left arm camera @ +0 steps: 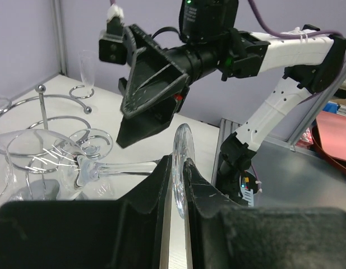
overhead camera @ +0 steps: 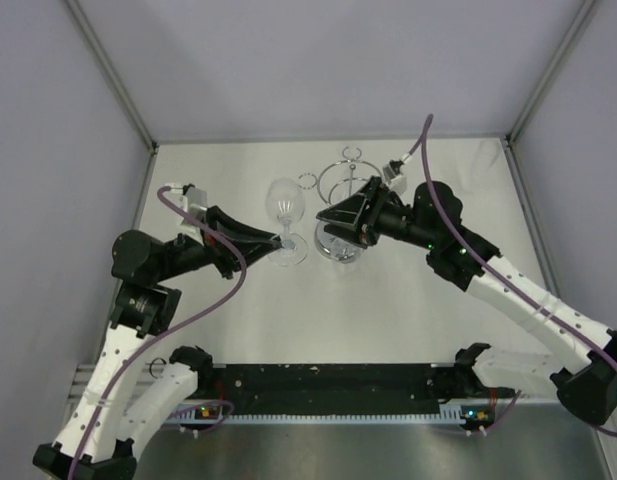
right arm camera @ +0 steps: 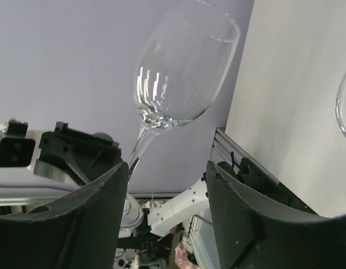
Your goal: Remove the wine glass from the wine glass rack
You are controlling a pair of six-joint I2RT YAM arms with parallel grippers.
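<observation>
White tabletop (overhead camera: pixel 408 300), grey walls around it. Mid-table stands the wine glass rack (overhead camera: pixel 340 250), partly hidden by my right gripper (overhead camera: pixel 328 222), which hangs over it with fingers spread wide and empty. My left gripper (overhead camera: pixel 280 240) reaches in from the left, clamped on the foot of the wine glass (overhead camera: pixel 283 203), which is tilted just beside the rack.

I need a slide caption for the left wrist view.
Left gripper clamps the wine glass by its foot; open right gripper hovers near the wine glass rack.

White table (overhead camera: pixel 388 300); lilac walls (overhead camera: pixel 318 60); black base rail (overhead camera: pixel 328 385) along near edge.
</observation>
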